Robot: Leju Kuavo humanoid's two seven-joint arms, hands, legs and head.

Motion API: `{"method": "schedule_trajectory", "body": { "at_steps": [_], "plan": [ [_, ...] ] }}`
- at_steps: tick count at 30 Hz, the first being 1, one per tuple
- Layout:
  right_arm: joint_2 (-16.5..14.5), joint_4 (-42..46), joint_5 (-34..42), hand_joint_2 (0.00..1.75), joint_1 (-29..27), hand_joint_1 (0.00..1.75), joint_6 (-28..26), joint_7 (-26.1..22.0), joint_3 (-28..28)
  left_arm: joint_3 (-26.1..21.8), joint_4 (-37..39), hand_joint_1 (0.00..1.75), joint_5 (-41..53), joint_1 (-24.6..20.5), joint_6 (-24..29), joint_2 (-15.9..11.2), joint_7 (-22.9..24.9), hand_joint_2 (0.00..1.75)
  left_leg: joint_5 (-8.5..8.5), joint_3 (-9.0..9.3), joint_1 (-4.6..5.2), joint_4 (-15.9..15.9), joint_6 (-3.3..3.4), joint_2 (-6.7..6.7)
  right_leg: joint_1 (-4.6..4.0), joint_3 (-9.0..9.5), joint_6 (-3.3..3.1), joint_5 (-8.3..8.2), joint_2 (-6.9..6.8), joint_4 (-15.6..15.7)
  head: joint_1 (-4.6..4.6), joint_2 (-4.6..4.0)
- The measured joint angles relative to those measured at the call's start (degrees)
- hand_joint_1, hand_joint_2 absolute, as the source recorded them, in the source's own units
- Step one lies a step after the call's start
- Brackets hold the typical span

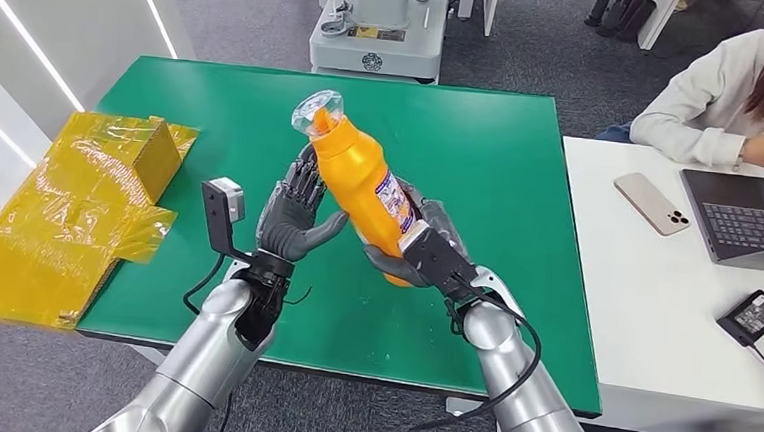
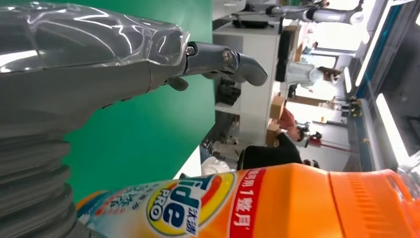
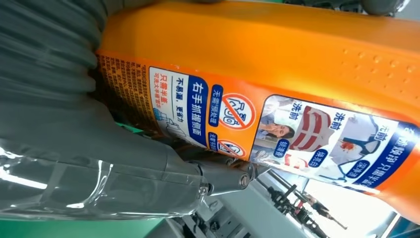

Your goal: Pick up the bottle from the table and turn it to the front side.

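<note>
Left hand [image 1: 293,221] of mine is hovering with fingers apart just beside the orange plastic detergent bottle [image 1: 360,185]; whether it is touching, I cannot tell. I am holding that bottle tilted above the green table [image 1: 483,142], my right hand [image 1: 426,251] gripping its base. Turning seems underway; next I am rotating it frontward. Its base is hidden.

Bare green table [image 1: 481,162]; yellow box [image 1: 68,207] leftward.

A green table [image 1: 483,142] lay beneath the left hand [image 1: 293,221] and right hand [image 1: 426,254]; crumpled yellow wrapping [image 1: 68,212] rested on its edge, beyond the left hand.
</note>
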State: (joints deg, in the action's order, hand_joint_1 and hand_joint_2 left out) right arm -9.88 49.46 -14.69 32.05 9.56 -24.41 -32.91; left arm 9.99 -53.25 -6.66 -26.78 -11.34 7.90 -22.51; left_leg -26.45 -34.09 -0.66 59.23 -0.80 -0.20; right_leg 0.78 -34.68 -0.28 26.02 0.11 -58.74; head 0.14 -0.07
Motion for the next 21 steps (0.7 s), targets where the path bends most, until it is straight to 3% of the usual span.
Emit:
{"method": "schedule_trajectory", "body": {
  "at_steps": [13, 21],
  "plan": [
    [1.98, -2.98, -1.62, 1.75, 0.31, 1.75, -2.24, -0.9, 2.85, 0.02, 0.09, 0.0, -1.27, -0.21, -4.41, -2.74, -0.1, 1.75, 0.0, 0.0, 0.01, 0.01, 0.0, 0.0, 0.0, -0.02, 0.0, 0.0, 0.01, 0.0, 0.0, 0.0],
    [2.31, -5.23, -4.03, 1.75, 0.25, 1.74, -3.09, -1.41, 3.54, 0.9, 1.53, 0.0, -2.55, -1.74, -6.99, -2.01, -0.51, 1.75, 0.0, -0.01, 0.0, 0.01, 0.0, 0.0, 0.0, -0.03, 0.0, 0.0, 0.0, 0.0, 0.0, 0.0]
  ]
}}
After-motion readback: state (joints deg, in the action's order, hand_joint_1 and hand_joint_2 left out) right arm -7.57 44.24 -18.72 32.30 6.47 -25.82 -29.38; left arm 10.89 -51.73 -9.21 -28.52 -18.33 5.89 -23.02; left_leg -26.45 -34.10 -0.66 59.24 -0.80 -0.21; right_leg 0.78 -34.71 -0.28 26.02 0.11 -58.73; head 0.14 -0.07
